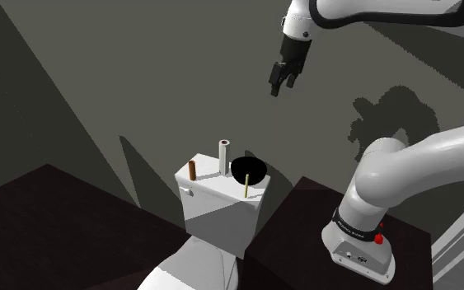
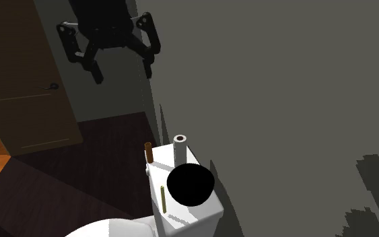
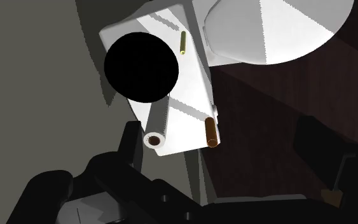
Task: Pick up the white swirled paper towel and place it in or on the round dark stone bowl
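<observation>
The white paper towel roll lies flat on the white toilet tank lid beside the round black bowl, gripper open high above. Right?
No: the white paper towel roll stands upright, as the shoulder view shows. It is on the white toilet tank lid beside the round black bowl, the black gripper open high above.

White Franka arm with an all-black 2-finger gripper.
The arm (image 1: 403,173) was glossy white, built of rounded tubular links with dark seams at the joints. Farthest from the jaws, its lowest link wore 1 dark band (image 1: 355,222) with pale lettering too small to read, and a small red spot (image 1: 378,239) sat just under that band, above the white base flange (image 1: 355,254). Directly behind the jaws, the white wrist (image 1: 302,18) met the gripper (image 1: 281,86), which was matt black throughout: a blocky body and 2 angular, jointed fingers (image 2: 95,71).
</observation>
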{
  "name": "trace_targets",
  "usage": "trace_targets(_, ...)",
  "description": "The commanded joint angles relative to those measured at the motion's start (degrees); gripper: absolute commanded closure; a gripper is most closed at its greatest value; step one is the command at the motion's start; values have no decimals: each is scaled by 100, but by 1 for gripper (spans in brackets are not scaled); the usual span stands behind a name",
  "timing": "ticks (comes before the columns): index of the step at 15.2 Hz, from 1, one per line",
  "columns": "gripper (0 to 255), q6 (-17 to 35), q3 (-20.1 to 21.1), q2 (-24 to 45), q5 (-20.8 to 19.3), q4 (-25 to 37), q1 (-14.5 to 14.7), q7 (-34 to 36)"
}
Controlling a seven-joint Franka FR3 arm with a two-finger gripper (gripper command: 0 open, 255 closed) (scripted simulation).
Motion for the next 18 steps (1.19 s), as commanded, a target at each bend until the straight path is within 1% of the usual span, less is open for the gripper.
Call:
trace_targets(1, 0, 0, 0, 0, 0, 0, 0, 0)
trace_targets(9, 0, 1378, -316, 1260, -122, -255, -80, -174)
trace_targets(13, 0, 2018, -464, 2024, -144, -199, -109, -272)
trace_targets(18, 0, 2730, -634, 3065, -111, 40, -131, -418)
